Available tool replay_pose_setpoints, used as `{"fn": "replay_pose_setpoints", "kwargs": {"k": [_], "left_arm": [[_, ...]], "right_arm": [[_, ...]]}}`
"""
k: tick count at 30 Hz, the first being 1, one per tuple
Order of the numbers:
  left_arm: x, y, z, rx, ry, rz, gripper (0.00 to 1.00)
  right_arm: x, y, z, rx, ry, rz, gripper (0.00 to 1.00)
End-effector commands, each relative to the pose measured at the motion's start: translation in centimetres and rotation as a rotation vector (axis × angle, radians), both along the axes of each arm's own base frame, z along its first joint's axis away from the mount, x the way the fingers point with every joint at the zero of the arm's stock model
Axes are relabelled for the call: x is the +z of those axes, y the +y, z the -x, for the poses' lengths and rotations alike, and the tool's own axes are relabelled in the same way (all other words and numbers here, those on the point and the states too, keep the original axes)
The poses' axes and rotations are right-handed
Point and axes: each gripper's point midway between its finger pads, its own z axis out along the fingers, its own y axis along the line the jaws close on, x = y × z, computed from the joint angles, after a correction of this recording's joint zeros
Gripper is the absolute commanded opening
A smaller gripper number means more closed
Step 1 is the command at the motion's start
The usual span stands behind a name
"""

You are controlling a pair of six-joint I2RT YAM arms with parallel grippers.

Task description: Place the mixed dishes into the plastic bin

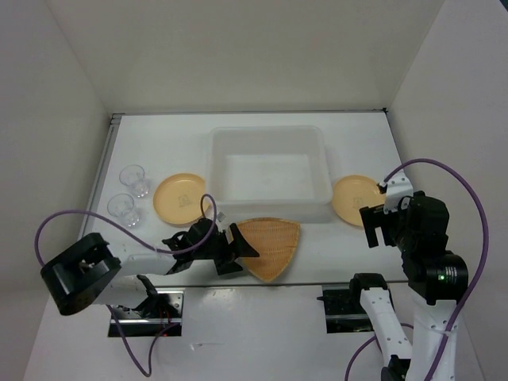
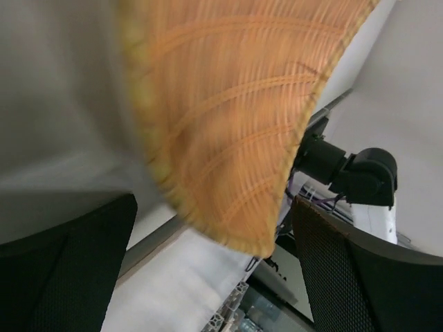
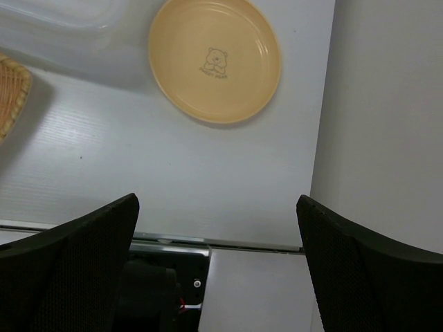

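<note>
The tan woven plate [image 1: 272, 247] lies on the table in front of the plastic bin [image 1: 230, 139], which holds nothing. My left gripper [image 1: 238, 251] is open at the plate's left edge. In the left wrist view the blurred plate [image 2: 228, 104] fills the top and its corner reaches down between the fingers [image 2: 69, 270]. One yellow plate [image 1: 179, 198] lies left of the bin, the other [image 1: 355, 199] right of it. Two clear glass cups [image 1: 133, 180] [image 1: 121, 208] stand at the far left. My right gripper [image 1: 373, 228] is open and empty, above the table near the right yellow plate [image 3: 214, 59].
White walls close in the table on the left, back and right. The right wall [image 3: 381, 104] is close beside the right yellow plate. The table's near edge and the arm mounts [image 1: 349, 302] lie just below the woven plate.
</note>
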Motion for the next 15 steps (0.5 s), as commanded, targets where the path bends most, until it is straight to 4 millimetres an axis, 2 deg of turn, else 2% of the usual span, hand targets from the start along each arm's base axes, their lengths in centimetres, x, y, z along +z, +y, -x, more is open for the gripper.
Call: {"fn": "replay_pose_setpoints", "kwargs": {"k": [1,3,4,7,8,9,11,12,15], "left_arm": [[0.3,-2.5,-0.9,-0.026,0.011,0.044,1.0],[-0.5,-3.1,-0.7,-0.045,0.034,0.029,1.0],[0.1,-3.6,-0.8,-0.055,0.019,0.046,0.97],[-0.3,-3.6,-0.6,-0.05,0.029,0.035,0.7],[-0.2,-3.5,-0.7,-0.041,0.026,0.028,0.6],[-0.1,-3.4,-0.6,-0.041,0.026,0.028,0.39],[-0.5,-3.0,-0.3,-0.04,0.048,0.003,0.19],[-0.4,-2.9,-0.2,-0.04,0.059,-0.01,0.0],[0.3,-2.2,0.4,-0.039,0.086,-0.04,0.0]], "right_arm": [[-0.4,-0.6,0.5,-0.011,0.022,0.031,0.99],[-0.2,-0.8,0.7,-0.016,0.015,0.046,0.99],[-0.7,-1.1,0.9,-0.021,0.036,0.061,0.99],[-1.0,-1.2,1.1,-0.03,0.04,0.067,0.99],[-1.0,-1.2,1.1,-0.03,0.04,0.067,0.99],[-1.4,-1.2,1.1,-0.029,0.05,0.067,0.99],[-1.7,-1.2,1.1,-0.029,0.059,0.067,0.99],[-1.7,-1.2,1.1,-0.035,0.058,0.06,0.99],[-1.7,-1.0,0.7,-0.036,0.046,0.043,0.99]]}}
